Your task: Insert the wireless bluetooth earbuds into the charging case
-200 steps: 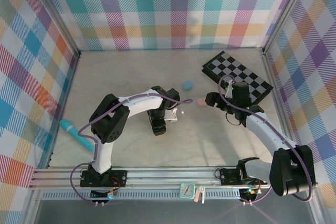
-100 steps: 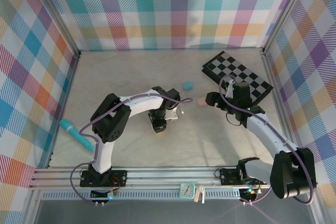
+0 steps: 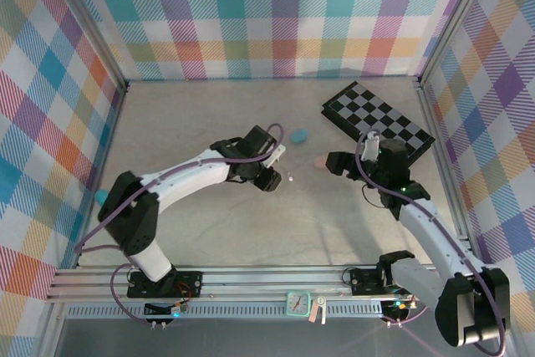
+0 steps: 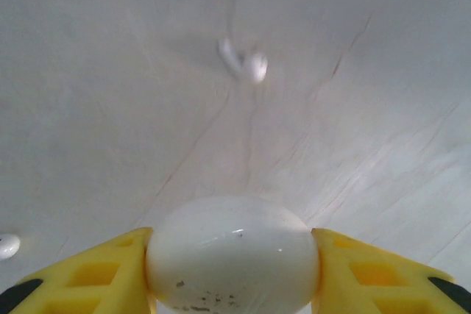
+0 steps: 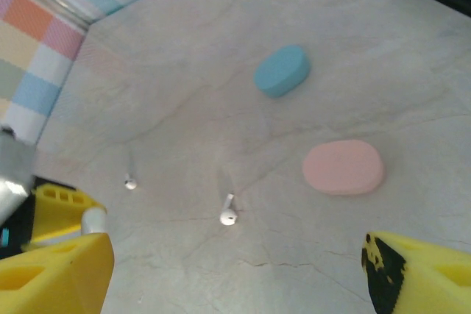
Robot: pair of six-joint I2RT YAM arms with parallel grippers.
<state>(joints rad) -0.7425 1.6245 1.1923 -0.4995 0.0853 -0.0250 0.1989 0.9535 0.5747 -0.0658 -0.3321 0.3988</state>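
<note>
My left gripper (image 4: pixel 232 259) is shut on a white oval charging case (image 4: pixel 232 248), its yellow fingers (image 4: pixel 96 273) pressing both ends. A white earbud (image 4: pixel 246 64) lies on the table just ahead of it, and another earbud (image 4: pixel 7 245) sits at the left edge. From above, the left gripper (image 3: pixel 267 177) is mid-table with an earbud (image 3: pixel 289 177) just to its right. My right gripper (image 5: pixel 235 277) stands open above the table, with an earbud (image 5: pixel 228 215) and a second earbud (image 5: pixel 130 182) in front of it. In the top view the right gripper (image 3: pixel 338 163) hovers beside the pink case.
A pink oval case (image 5: pixel 344 167) and a teal oval case (image 5: pixel 282 70) lie closed on the table, the teal case (image 3: pixel 298 135) farther back. A black-and-white checkered board (image 3: pixel 380 121) lies at the back right. Plaid walls enclose the table.
The left gripper has closed on the white case and moved with it away from the near edge and to the right, its elbow swinging left. The right arm shifted slightly.
</note>
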